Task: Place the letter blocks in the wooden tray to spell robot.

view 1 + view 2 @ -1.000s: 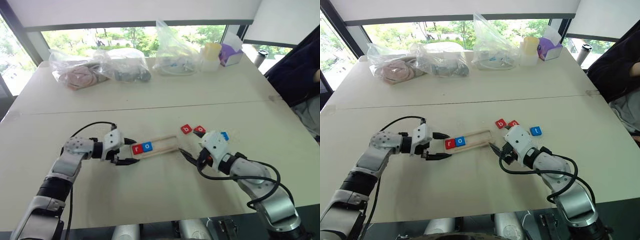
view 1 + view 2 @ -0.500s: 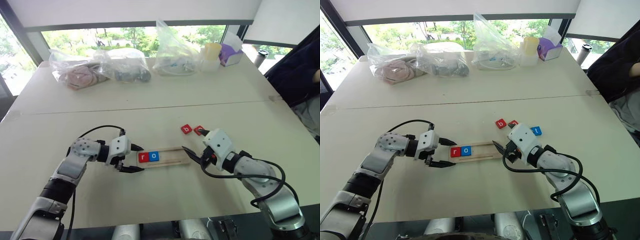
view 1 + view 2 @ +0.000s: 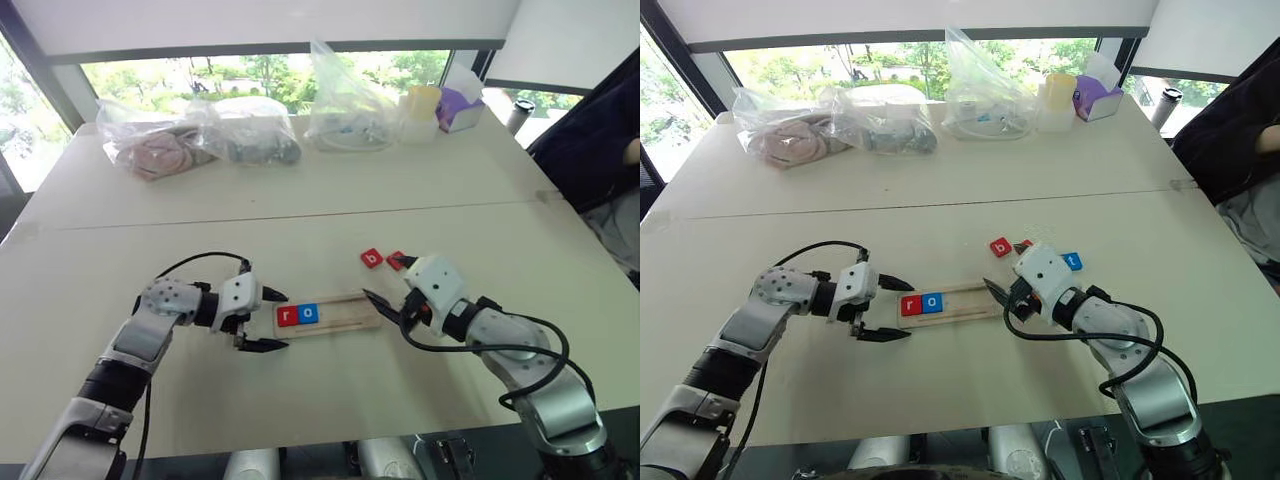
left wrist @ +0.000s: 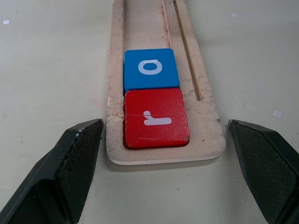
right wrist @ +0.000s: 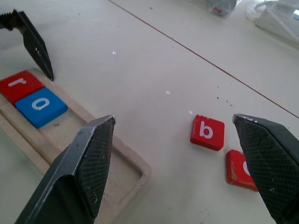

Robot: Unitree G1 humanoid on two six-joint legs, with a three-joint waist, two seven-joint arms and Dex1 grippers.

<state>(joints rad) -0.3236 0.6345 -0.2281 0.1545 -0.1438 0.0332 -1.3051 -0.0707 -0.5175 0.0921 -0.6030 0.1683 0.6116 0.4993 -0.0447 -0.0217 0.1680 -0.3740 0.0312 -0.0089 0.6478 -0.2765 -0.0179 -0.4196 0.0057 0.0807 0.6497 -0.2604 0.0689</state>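
The long, narrow pale-wood tray lies flat on the near half of the beige table, between the two grippers. A red square tile marked r and a blue square tile marked o sit side by side at its left end, touching; the remaining slots are bare. The left gripper stands at that end, jaws apart, one finger on each side of the tray. The right gripper, jaws apart, hovers at the opposite end. Just beyond lie a red tile marked b, a second red tile and a blue tile marked t. Farther back, clear plastic bags line the window. Compared with a second ago, the left jaws have opened and the tray sits squarer to the table edge.
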